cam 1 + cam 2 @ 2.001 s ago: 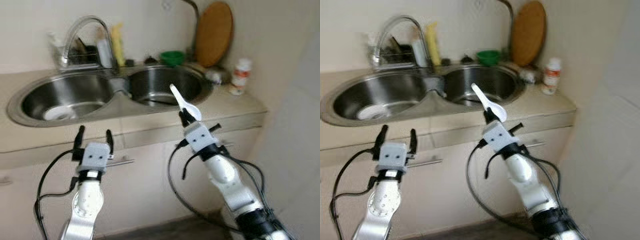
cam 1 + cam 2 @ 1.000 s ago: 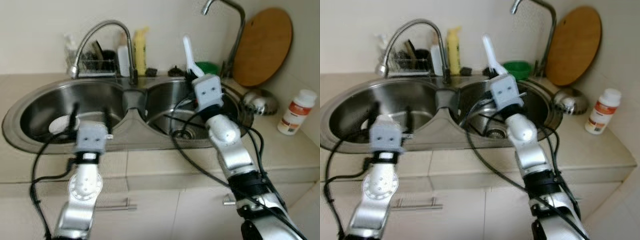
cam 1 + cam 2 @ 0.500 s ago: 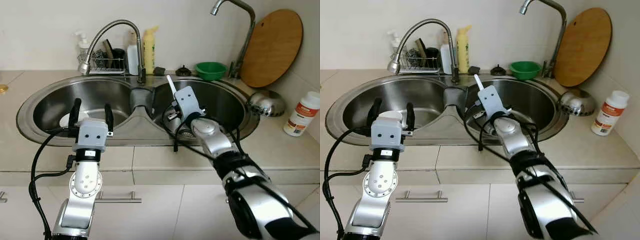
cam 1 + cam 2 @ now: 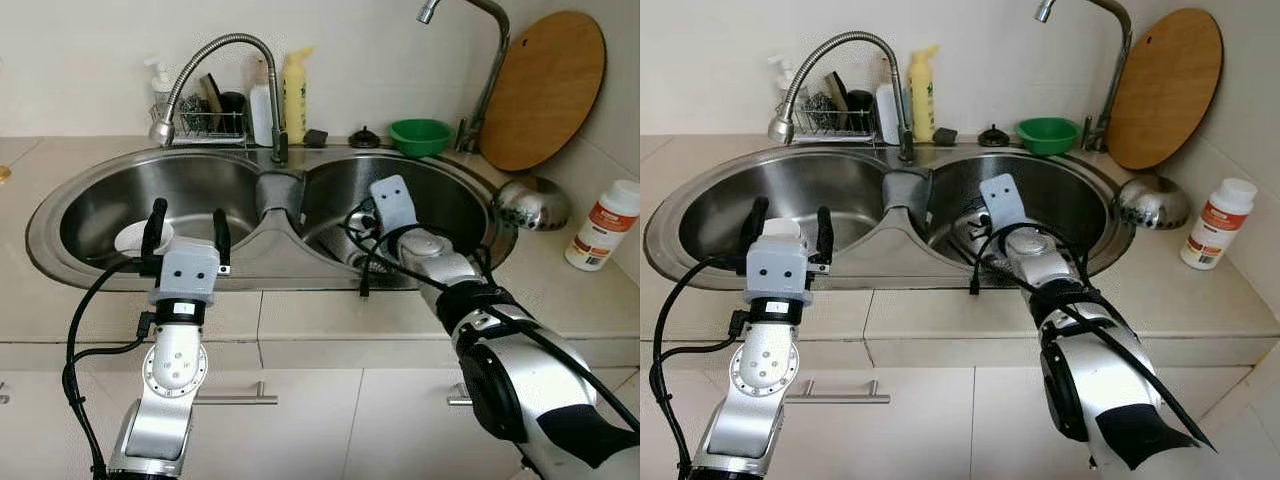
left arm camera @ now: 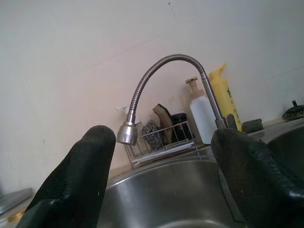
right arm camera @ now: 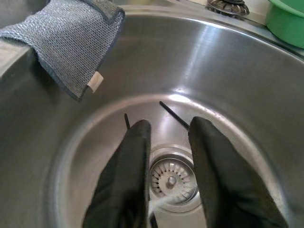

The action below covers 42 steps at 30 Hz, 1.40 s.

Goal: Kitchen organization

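Right wrist view: the right gripper [image 6: 170,124] reaches down into the right basin of the sink [image 6: 228,61], its tips hanging just above the drain [image 6: 170,180]. Its two black fingers [image 6: 128,166] stand a narrow way apart, with bare steel and the strainer showing through the gap. Low between them lies a pale sliver [image 6: 154,204], too blurred to name, and whether the pads touch it cannot be told. A grey cloth [image 6: 71,42] hangs over the divider between the basins, well clear of the pincer. The edge of a green bowl [image 6: 287,21] sits on the ledge behind.

Left wrist view: the left gripper [image 5: 164,137] is spread wide and holds nothing. It looks across the left basin toward the bendy faucet [image 5: 156,71], the wire rack [image 5: 161,142] and a yellow bottle [image 5: 221,90].

Left eye view: the left arm hovers over the front rim of the sink, apart from the white dish [image 4: 135,238] lying in the left basin. The right forearm slopes down into the right basin. A round cutting board [image 4: 545,90] leans on the wall and a pill bottle [image 4: 603,222] stands on the counter.

The step in hand looks like setting something down in the right basin. The next move would call for lifting straight up, clear of the rim and the cloth.
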Available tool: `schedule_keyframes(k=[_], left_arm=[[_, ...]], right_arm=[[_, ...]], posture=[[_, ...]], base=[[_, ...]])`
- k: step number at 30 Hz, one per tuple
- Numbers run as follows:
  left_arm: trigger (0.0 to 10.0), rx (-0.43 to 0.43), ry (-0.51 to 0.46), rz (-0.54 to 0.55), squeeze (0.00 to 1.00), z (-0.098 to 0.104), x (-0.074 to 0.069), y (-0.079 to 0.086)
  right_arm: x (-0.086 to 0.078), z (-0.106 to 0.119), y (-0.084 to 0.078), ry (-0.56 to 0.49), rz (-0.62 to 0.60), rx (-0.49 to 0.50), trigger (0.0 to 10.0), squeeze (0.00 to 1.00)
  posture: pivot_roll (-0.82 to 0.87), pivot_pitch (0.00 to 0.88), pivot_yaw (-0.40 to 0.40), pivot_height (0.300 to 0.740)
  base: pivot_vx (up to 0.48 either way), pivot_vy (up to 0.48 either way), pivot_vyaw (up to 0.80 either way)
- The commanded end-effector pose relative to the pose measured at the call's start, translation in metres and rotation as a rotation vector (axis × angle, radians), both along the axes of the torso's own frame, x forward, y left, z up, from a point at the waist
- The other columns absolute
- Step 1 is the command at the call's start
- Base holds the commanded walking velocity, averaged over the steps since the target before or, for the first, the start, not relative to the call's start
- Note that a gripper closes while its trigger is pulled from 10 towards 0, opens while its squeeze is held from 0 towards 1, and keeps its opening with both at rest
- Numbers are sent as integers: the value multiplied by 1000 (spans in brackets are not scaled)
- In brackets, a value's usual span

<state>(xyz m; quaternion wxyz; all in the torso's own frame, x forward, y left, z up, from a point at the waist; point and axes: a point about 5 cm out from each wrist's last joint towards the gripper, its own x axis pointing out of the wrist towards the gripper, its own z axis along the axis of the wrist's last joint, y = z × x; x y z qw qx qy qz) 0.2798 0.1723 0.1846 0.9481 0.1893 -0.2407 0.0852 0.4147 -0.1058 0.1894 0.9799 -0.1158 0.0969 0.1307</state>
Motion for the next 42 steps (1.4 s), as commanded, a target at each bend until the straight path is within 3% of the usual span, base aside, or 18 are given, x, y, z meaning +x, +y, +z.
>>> schedule_keyframes(k=[1, 9, 14, 16, 17, 18, 19, 21, 24, 27, 34, 42], left_arm=[[10000, 8, 2, -7, 0, 1, -1, -2], [10000, 9, 7, -17, 0, 1, 1, -3], [10000, 4, 17, -17, 0, -1, 0, -2], [10000, -7, 28, -26, 0, -2, -2, -3], [10000, -16, 35, -28, 0, -4, -3, -3], [10000, -16, 35, -28, 0, -4, -3, -3], [10000, -21, 40, -27, 0, -5, -6, -3], [10000, -24, 39, -31, 0, -6, -8, -3], [10000, -31, 38, -48, 0, -6, -10, -6], [10000, -28, 39, -71, 0, -5, -10, -10], [10000, -29, 49, -83, 0, -7, -11, -11], [10000, -24, 59, -89, 0, -8, -11, -10]], right_arm=[[2, 9, 1, -13, 0, 29, 10000, 1000], [2, 5, -2, -16, -4, 59, 10000, 1000], [3, 19, -7, -138, -11, 134, 10000, 1000], [1, 27, -12, -283, -55, 119, 10000, 1000], [-3, 29, -13, -355, -55, 122, 10000, 447], [-3, 29, -13, -355, -55, 122, 10000, 447], [-10, 25, -15, -421, -51, 136, 10000, 0], [-18, 16, -16, -457, -47, 164, 10000, 0], [-31, 4, -17, -534, -26, 100, 10000, 0], [-49, -6, -21, -610, -29, 106, 10000, 0], [-76, -3, -23, -761, -79, 81, 10000, 0], [-88, 6, -24, -835, -112, 68, 10000, 0]], posture=[[28, 0, -14, 740], [25, 0, -6, 740], [22, 0, -9, 740], [26, 0, -15, 740], [25, 0, -16, 740], [25, 0, -16, 740], [20, 0, -14, 740], [19, 0, -14, 740], [13, 0, -11, 740], [8, 0, -10, 740], [-2, 0, 0, 740], [-3, 0, 3, 740]], base=[[0, 0, 0], [0, 0, 0], [0, 0, 0], [0, 0, 0], [0, 0, 0], [0, 0, 0], [0, 0, 0], [0, 186, 0], [0, 480, 0], [0, 480, 0], [0, 480, 0], [0, 480, 0]])
